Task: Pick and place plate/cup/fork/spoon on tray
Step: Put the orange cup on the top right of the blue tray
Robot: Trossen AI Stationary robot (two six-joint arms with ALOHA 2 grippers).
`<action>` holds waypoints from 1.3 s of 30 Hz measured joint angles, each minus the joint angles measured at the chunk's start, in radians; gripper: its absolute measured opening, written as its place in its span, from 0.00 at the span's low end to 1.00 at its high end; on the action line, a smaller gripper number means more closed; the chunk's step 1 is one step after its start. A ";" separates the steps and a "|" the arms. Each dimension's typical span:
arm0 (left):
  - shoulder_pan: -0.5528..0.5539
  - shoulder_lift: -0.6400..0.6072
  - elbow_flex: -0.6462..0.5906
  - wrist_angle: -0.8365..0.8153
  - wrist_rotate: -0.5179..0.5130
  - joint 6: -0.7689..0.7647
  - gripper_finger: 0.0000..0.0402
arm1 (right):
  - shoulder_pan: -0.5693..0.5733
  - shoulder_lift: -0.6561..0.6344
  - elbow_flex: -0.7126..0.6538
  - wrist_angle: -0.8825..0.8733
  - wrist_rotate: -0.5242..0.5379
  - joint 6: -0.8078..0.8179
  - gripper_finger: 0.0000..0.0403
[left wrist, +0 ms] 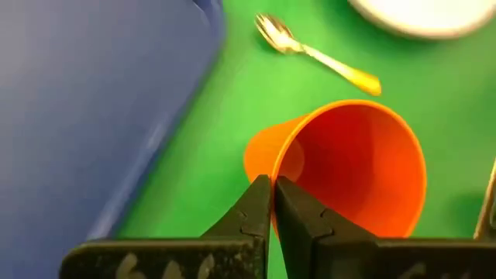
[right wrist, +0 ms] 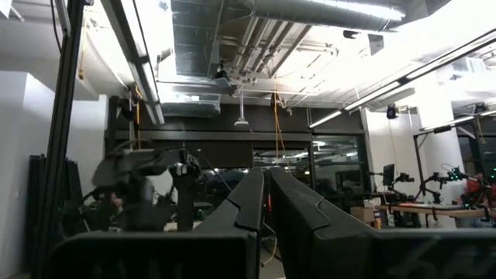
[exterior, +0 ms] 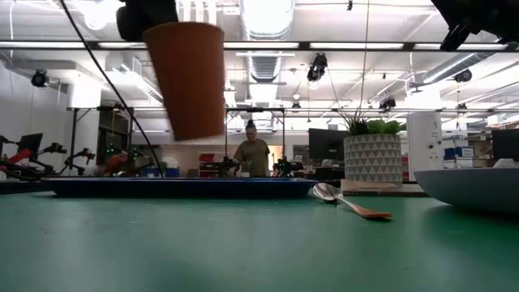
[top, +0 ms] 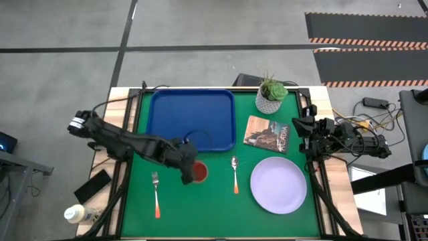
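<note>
My left gripper [top: 189, 167] is shut on the orange-red cup [top: 197, 173], held above the green mat just near of the dark blue tray [top: 190, 120]. The low view shows the cup [exterior: 186, 77] lifted high, mouth up. The spoon [top: 235, 174] lies flat on the mat right of the cup. The fork [top: 156, 194] lies flat on the mat to the cup's left. The lavender plate [top: 278, 185] rests on the mat at the near right. My right gripper [right wrist: 266, 198] is shut and empty, raised at the table's right edge [top: 302, 127]. My left gripper pinches the cup's rim [left wrist: 280, 159], one finger inside the cup and one outside its wall. The fingers come from above and from the table's left. The cup hangs below the fingers, lifted clear of the mat, a little tilted.
A white patterned plant pot [top: 271, 97] stands at the far right of the mat, and a picture book [top: 270, 134] lies near it. A phone [top: 93, 186] and a white bottle [top: 75, 213] lie off the mat at the near left.
</note>
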 joint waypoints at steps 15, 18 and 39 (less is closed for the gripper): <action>0.494 -0.147 0.000 -0.049 0.004 0.245 0.00 | 0.000 0.000 0.000 0.003 0.000 0.000 0.04; 0.618 -0.142 0.000 -0.048 0.077 0.314 0.00 | 0.000 0.000 0.000 0.003 0.000 0.000 0.04; 1.280 -0.049 -0.006 -0.101 0.287 0.472 0.00 | 0.000 0.000 0.000 0.005 0.003 0.020 0.04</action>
